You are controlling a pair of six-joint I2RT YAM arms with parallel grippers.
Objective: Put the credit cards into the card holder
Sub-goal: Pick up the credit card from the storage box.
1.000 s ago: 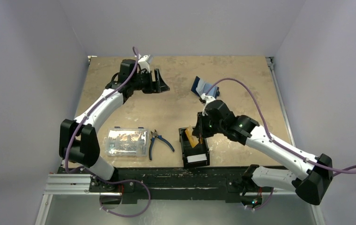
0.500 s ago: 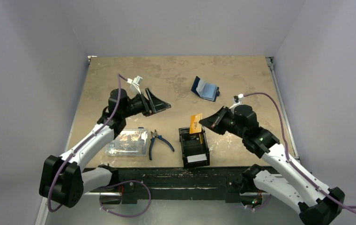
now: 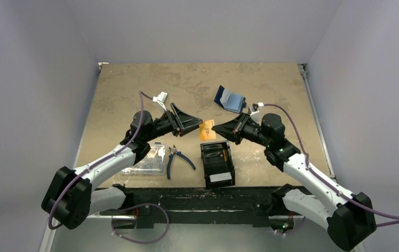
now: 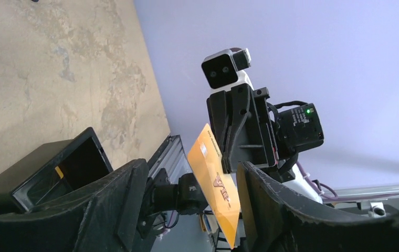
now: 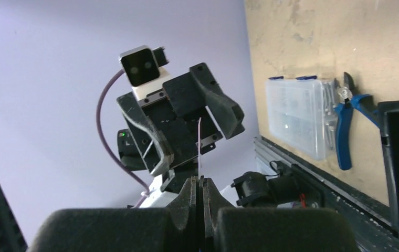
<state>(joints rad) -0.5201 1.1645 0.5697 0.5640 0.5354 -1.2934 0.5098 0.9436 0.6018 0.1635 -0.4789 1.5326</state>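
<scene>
**A:** Top external view, starting at the left: what lies on the tan worktop?

**B:** A clear plastic box with blue clasps sits near the front edge. Pliers with blue handles lie just beside it on the right.

**A:** And the left hand?

**B:** It hangs above the pliers and points right. Its two black fingers stand wide apart and clamp nothing.

**A:** Where is the card?

**B:** An orange-yellow plastic card is up in the air between the two hands, over the far end of a black open-topped tray. In the left wrist view its free end reaches in between the spread fingers. I cannot tell whether it touches them.

**A:** Who holds it?

**B:** The right hand does. Its fingers are pressed together on the card's right edge, and the right wrist view shows the card edge-on as a thin line.

**A:** Other cards?

**B:** Pale cards lie at the near end of the tray.

**A:** And the holder?

**B:** The navy blue folding wallet lies open on the worktop, beyond the right hand, and neither hand touches it.
</scene>
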